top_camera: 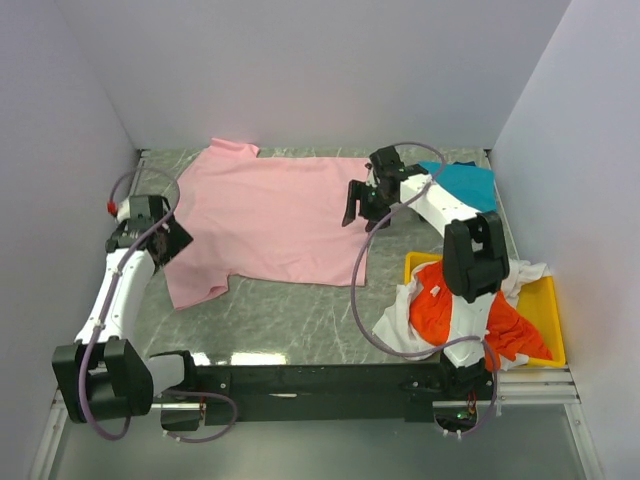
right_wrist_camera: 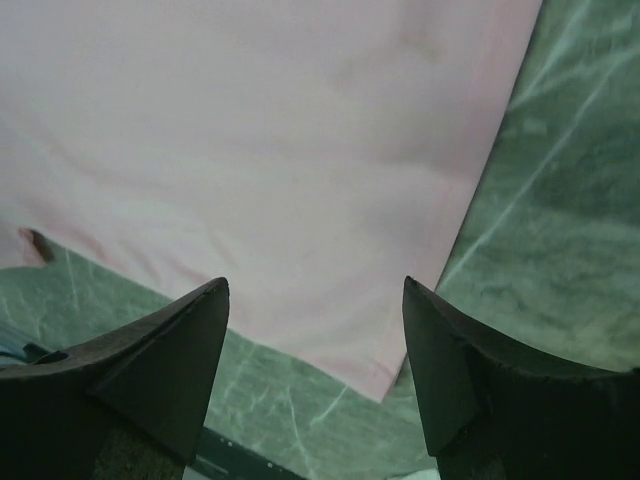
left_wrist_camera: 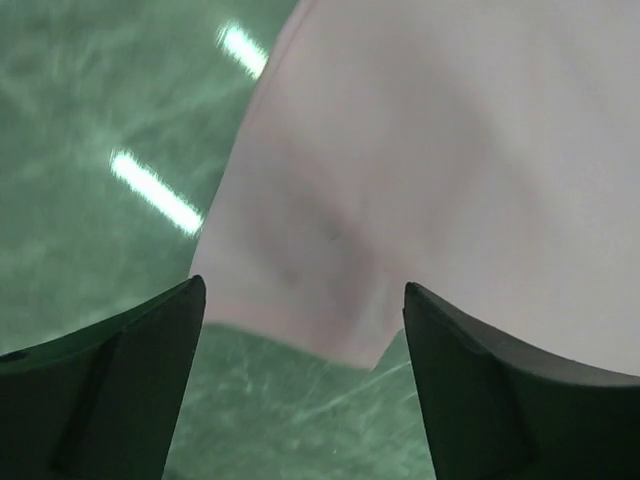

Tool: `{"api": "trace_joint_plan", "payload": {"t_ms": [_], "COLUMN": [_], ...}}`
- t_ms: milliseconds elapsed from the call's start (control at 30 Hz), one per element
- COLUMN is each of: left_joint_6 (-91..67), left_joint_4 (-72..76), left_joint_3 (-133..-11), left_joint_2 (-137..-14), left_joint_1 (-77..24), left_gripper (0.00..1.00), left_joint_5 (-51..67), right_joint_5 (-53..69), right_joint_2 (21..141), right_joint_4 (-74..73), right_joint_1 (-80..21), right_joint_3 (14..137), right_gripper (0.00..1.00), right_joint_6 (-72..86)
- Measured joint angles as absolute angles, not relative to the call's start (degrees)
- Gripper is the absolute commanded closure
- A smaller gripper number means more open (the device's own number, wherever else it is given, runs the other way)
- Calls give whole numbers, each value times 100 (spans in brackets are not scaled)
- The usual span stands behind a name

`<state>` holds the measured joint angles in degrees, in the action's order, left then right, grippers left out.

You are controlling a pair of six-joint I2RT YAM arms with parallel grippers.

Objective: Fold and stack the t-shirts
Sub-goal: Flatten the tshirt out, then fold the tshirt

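A light pink t-shirt (top_camera: 270, 210) lies spread flat on the green marble table. My left gripper (top_camera: 176, 243) is open and empty, just above the shirt's left sleeve; the left wrist view shows that sleeve's hem (left_wrist_camera: 420, 170) between my open fingers (left_wrist_camera: 305, 315). My right gripper (top_camera: 360, 212) is open and empty over the shirt's right edge; the right wrist view shows a bottom corner of the pink shirt (right_wrist_camera: 280, 170) between my fingers (right_wrist_camera: 315, 300). A teal-blue shirt (top_camera: 468, 182) lies at the back right. An orange-red shirt (top_camera: 450, 315) and a white shirt (top_camera: 402, 325) are heaped in the tray.
A yellow tray (top_camera: 548, 310) sits at the front right, with cloth spilling over its left rim. Grey walls enclose the table on the left, back and right. Bare marble (top_camera: 300, 320) shows in front of the pink shirt.
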<state>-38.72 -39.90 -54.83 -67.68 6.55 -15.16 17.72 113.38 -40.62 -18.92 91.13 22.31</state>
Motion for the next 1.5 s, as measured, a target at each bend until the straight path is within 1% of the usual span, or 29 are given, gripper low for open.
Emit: {"api": "trace_joint_plan", "payload": {"t_ms": [33,100,133,233,400,433,767,1000,1133,1400,1500], "left_joint_6": [-3997,-4285,-4429,-4821,-5170,-5214,-5557,-5581,-5583,-5575,-5540], "left_joint_4": [-4152,-4456,-4541,-4661,-4683,-4622,-4064,-3933,-3839,-3693,-3607], "left_joint_3": [-5315,-4987,-4834,-4436,-4322,-4281,-3426,-3367,-3367,-3354,-3293], "left_joint_2": [-6696,-6539,-6453,-6198,-6134,-6139,-6475,-6477,-6545,-6707,-6858], "left_joint_1": [663,698,716,755,891,941,1260,1313,1321,1332,1332], "left_gripper": [19,22,27,33,41,45,46,48,53,61,68], "left_joint_5": [-1514,-1485,-1476,-1468,-1487,-1487,-1319,-1345,-1380,-1479,-1492], "right_joint_5": [1798,1872,1898,1916,1918,1918,1964,1994,2003,2003,2003], "right_joint_2": [11212,10984,10914,10809,10659,10619,10337,10333,10333,10333,10333], "right_joint_4": [-4038,-3997,-3981,-3922,-3844,-3830,-3723,-3721,-3719,-3723,-3726], "right_joint_1": [-1892,-1887,-1887,-1887,-1885,-1885,-1885,-1881,-1881,-1872,-1870], "right_joint_3": [8965,8715,8639,8517,8392,8361,8224,8217,8217,8217,8215], "right_gripper": [24,24,24,24,24,24,24,24,24,24,24], "right_joint_6": [2257,2296,2314,2333,2355,2368,2469,2508,2510,2547,2571]}}
